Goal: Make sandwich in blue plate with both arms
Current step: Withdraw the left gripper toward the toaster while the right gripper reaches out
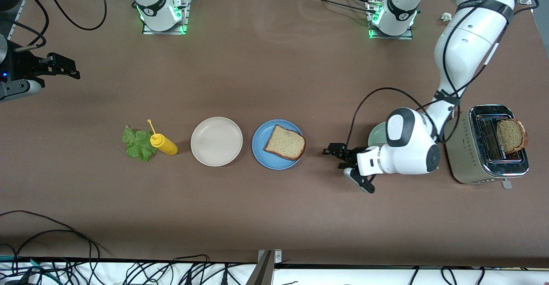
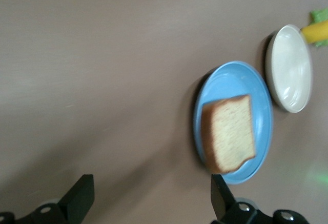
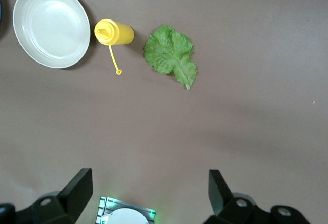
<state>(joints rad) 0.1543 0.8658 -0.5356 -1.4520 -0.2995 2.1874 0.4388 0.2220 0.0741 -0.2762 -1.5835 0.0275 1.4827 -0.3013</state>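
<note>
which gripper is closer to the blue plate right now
Left. The left gripper sits open just beside the blue plate, toward the toaster; the right gripper waits open at the table's right-arm end.

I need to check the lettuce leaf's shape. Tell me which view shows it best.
The right wrist view: the lettuce leaf lies whole and unobstructed, seen from above. In the front view the yellow squeeze bottle overlaps its edge. The left wrist view catches only a green sliver at the frame's edge.

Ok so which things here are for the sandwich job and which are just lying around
For the job: blue plate, bread slice on it, second slice in the toaster, lettuce leaf.
Lying about: beige plate, yellow squeeze bottle, pale green plate.
</note>
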